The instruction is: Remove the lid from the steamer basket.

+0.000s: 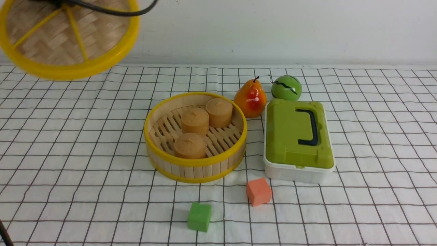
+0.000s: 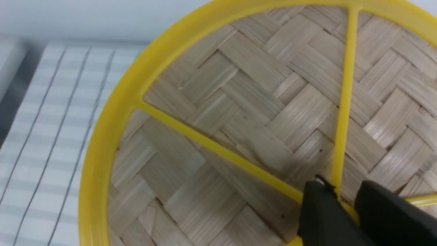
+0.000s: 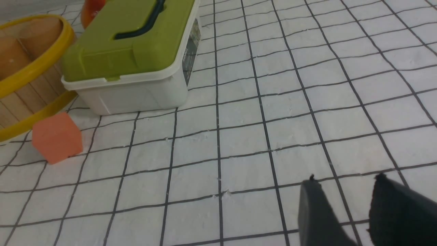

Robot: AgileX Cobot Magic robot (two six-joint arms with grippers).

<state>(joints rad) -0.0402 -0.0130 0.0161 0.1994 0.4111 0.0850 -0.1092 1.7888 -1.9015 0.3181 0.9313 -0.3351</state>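
Note:
The lid (image 1: 65, 37), woven bamboo with a yellow rim and yellow spokes, hangs in the air at the far left, well clear of the cloth. My left gripper (image 2: 341, 189) is shut on the lid (image 2: 245, 112) at its yellow centre hub, one finger on each side of a spoke. The steamer basket (image 1: 195, 164) stands open mid-table, wooden slats with yellow rims, holding three tan round buns (image 1: 194, 120). It also shows in the right wrist view (image 3: 30, 85). My right gripper (image 3: 344, 182) is open and empty, low over the bare cloth; it is not in the front view.
A white box with a green lid and black handle (image 1: 297, 136) stands right of the basket, with a pear (image 1: 251, 99) and a green ball (image 1: 286, 88) behind. An orange cube (image 1: 258, 191) and a green cube (image 1: 199, 216) lie in front. A black cable (image 1: 112, 10) crosses above the lid.

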